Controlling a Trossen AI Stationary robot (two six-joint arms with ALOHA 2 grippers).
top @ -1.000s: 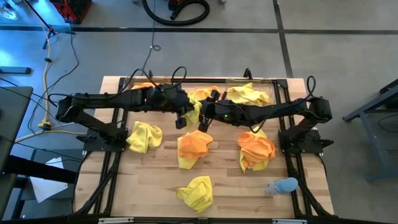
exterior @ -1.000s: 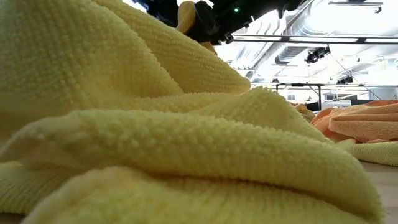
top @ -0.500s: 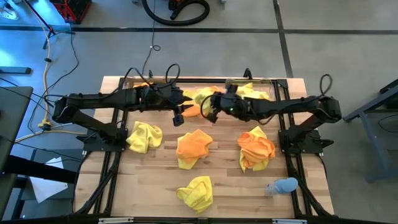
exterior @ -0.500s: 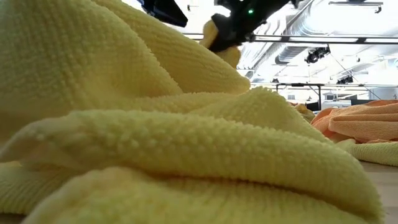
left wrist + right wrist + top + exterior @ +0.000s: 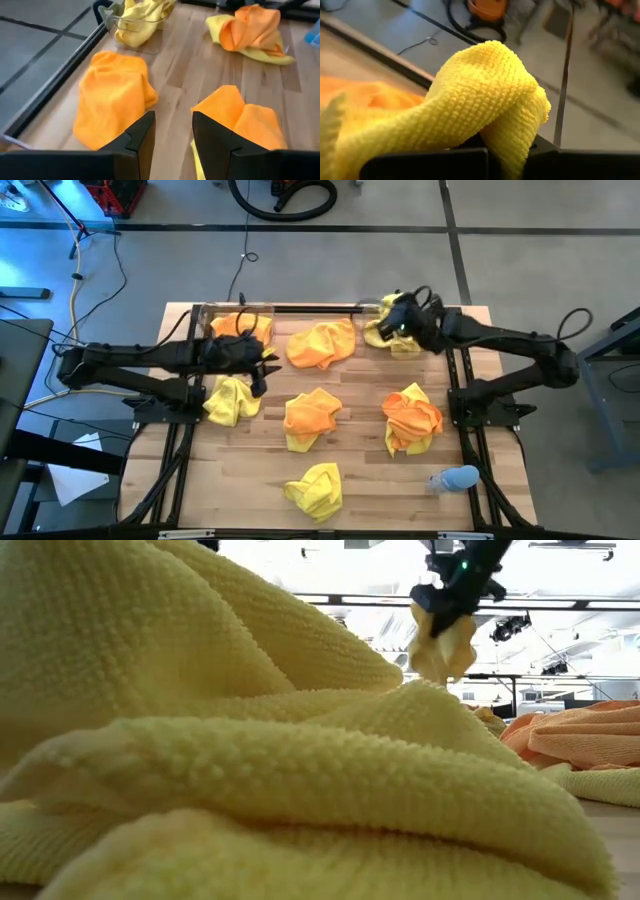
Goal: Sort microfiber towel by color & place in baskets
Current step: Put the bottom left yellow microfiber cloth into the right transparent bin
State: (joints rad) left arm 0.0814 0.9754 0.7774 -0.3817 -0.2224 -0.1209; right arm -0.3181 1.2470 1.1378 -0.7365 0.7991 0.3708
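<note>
Right gripper (image 5: 400, 320): over the far right basket (image 5: 372, 312), holding up a yellow towel (image 5: 392, 333). Left gripper (image 5: 258, 363): beside the far left basket (image 5: 205, 313) holding an orange towel (image 5: 243, 326). Between the grippers: orange towel (image 5: 322, 343). Nearer than the left gripper: yellow towel (image 5: 232, 399). Mid-table: two orange-and-yellow heaps (image 5: 311, 417) (image 5: 411, 418). Near edge: yellow towel (image 5: 316, 489), pale blue object (image 5: 456, 478).

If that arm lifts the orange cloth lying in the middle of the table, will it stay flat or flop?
It would probably flop: the middle orange cloth already lies crumpled in soft folds. The yellow cloth pinched in the right end effector droops around the fingers, so these seem limp and light. The fuzzy weave looks grippy, so slipping seems unlikely.
</note>
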